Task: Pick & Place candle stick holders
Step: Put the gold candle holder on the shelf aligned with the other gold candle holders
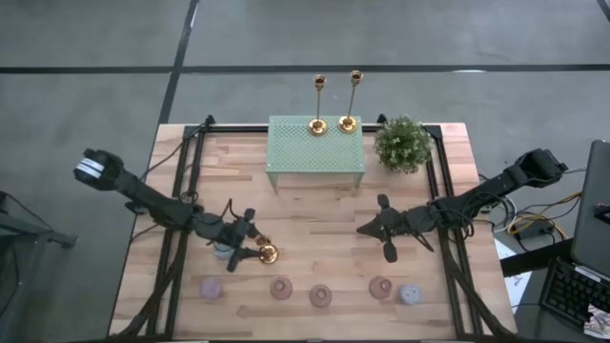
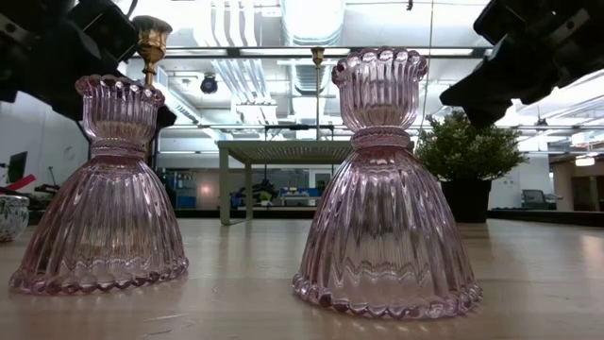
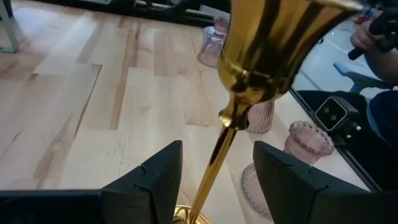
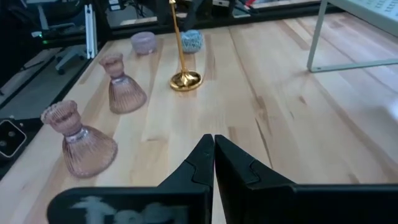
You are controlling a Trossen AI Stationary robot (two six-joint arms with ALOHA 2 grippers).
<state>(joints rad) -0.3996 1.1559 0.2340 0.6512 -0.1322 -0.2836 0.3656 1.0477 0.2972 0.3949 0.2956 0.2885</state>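
A gold candlestick stands upright on its round base on the wooden table, left of centre. My left gripper is open, with one finger on each side of its thin stem, below the cup, not touching it. Two more gold candlesticks stand on a green perforated stand at the far edge. My right gripper is shut and empty above the table right of centre.
A row of pink ribbed glass holders stands along the near edge, with a pale one at its right end. A small potted plant sits right of the green stand. A blue-grey pot stands just left of the candlestick.
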